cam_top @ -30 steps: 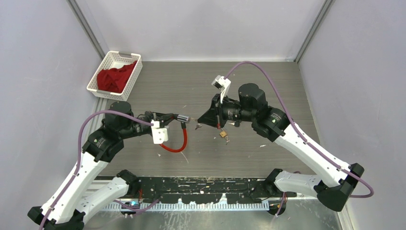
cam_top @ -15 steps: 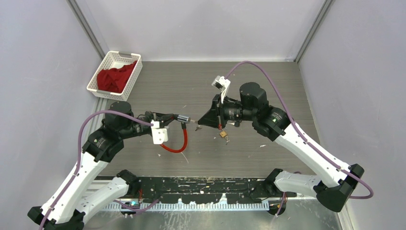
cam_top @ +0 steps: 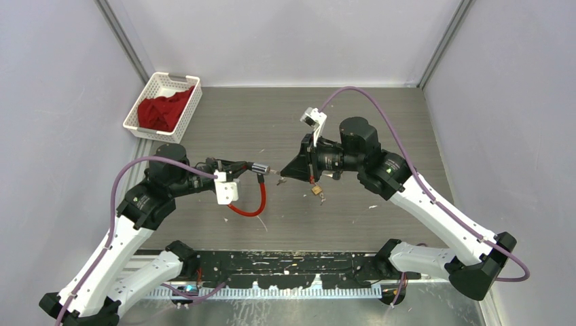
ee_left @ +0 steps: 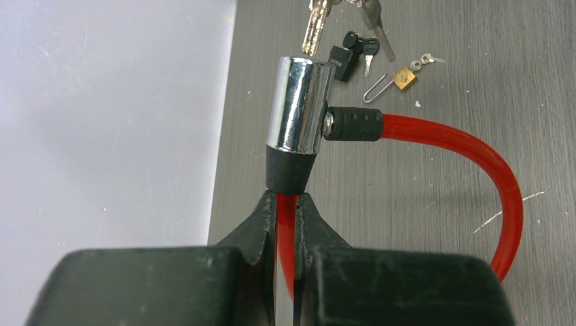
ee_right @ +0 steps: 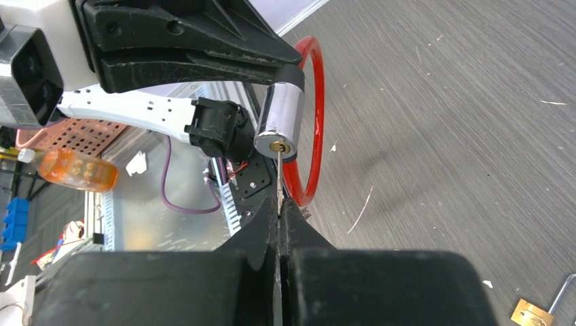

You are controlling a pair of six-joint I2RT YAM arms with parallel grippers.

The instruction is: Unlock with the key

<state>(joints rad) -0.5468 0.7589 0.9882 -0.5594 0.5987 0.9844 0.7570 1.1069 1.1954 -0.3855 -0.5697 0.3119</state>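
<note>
From above, your left tool (cam_top: 248, 166) is clenched on the cable lock (cam_top: 259, 168), holding it off the table (cam_top: 380, 122) with the red loop hanging toward you. Your right tool (cam_top: 282, 175) faces it from the right, pinched shut on the key (cam_top: 275, 173), whose tip reaches the end of the lock's metal barrel. A small padlock (cam_top: 316, 191) lies on the table just below the right tool. A white basket (cam_top: 157, 80) with a red cloth (cam_top: 159, 112) in it sits at the far left corner, well apart from the right arm only. In your left wrist view, the fingers (ee_left: 261, 221) squeeze the red cable just under the barrel's black collar. The chrome barrel stands almost upright above them and the loop curves away to the right. Beyond it on the table lie a bunch of keys (ee_left: 314, 24) and the padlock, its shackle open. In your right wrist view, the tool holds the thin key upright between closed fingers (ee_right: 261, 224). The key's tip meets the keyhole in the barrel's round face; you cannot tell how far it has entered. The brass padlock shows at the bottom right corner.
</note>
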